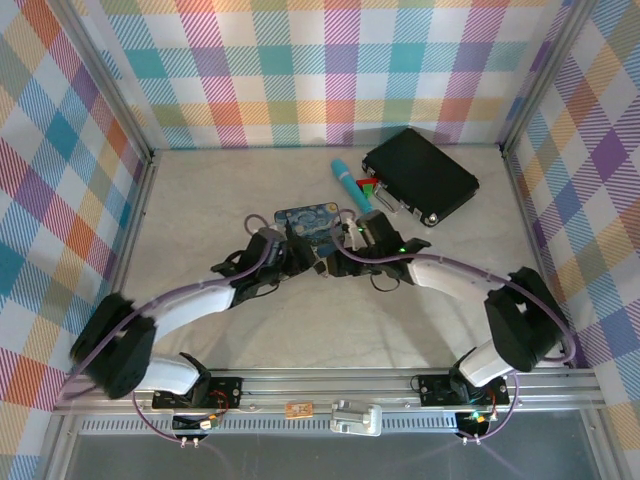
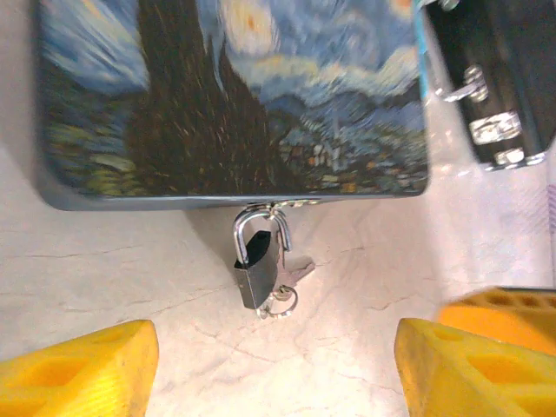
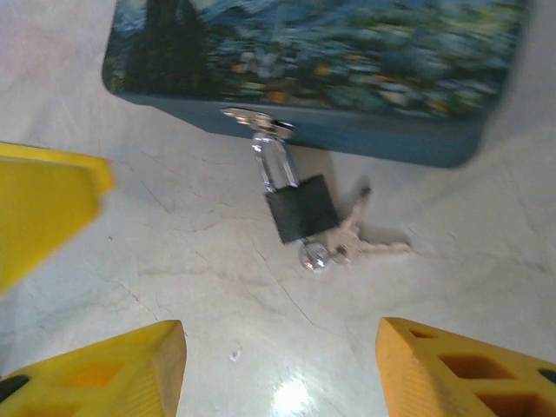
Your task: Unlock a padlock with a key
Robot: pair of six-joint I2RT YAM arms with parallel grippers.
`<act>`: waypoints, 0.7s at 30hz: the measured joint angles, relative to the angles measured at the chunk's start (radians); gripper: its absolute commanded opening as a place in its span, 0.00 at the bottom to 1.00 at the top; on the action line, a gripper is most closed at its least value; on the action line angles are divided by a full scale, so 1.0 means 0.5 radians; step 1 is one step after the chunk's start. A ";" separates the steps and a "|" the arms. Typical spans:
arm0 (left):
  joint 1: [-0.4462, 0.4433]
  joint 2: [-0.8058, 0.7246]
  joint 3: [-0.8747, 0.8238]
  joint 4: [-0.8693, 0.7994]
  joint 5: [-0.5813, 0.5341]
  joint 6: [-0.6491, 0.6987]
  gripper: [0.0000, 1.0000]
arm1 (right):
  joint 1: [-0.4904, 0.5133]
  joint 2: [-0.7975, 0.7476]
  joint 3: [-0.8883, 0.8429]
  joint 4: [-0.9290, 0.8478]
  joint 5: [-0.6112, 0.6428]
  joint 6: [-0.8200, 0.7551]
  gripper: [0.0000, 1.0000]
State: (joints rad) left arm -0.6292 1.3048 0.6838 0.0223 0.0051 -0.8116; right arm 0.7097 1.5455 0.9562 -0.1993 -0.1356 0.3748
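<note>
Left gripper [image 2: 278, 369] of mine stands spread wide, nothing between its yellow fingers [image 2: 78, 369], and my right gripper [image 3: 282, 373] is spread and empty too. Straight ahead of both lies the padlock [image 2: 254, 276], its shackle hooked through the hasp of the painted tin [image 2: 226, 95] and its long axis running from the tin's edge back toward me. The key [image 3: 373, 246] touches the padlock's near end and splays off to the right, so I judge my right arm handier for it.
</note>
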 measured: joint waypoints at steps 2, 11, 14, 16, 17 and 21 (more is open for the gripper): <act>0.063 -0.188 -0.046 -0.084 -0.058 0.001 0.76 | 0.082 0.149 0.169 -0.111 0.092 -0.093 0.59; 0.549 -0.590 -0.255 -0.318 -0.121 0.000 0.78 | 0.371 0.767 0.761 -0.577 0.665 -0.375 0.59; 0.618 -0.622 -0.323 -0.317 -0.104 -0.021 0.78 | 0.425 0.874 0.838 -0.668 0.827 -0.421 0.56; 0.625 -0.630 -0.360 -0.311 -0.093 -0.031 0.78 | 0.450 0.911 0.856 -0.704 0.896 -0.440 0.52; 0.625 -0.630 -0.375 -0.304 -0.085 -0.037 0.78 | 0.455 0.922 0.856 -0.713 0.919 -0.453 0.48; 0.625 -0.629 -0.391 -0.301 -0.073 -0.060 0.78 | 0.461 0.944 0.866 -0.726 0.968 -0.464 0.38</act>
State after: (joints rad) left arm -0.3168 0.9901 0.4885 -0.1284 -0.0315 -0.8417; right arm 0.9401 2.0174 1.3891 -0.5625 0.3485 0.1429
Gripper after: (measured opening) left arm 0.779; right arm 0.404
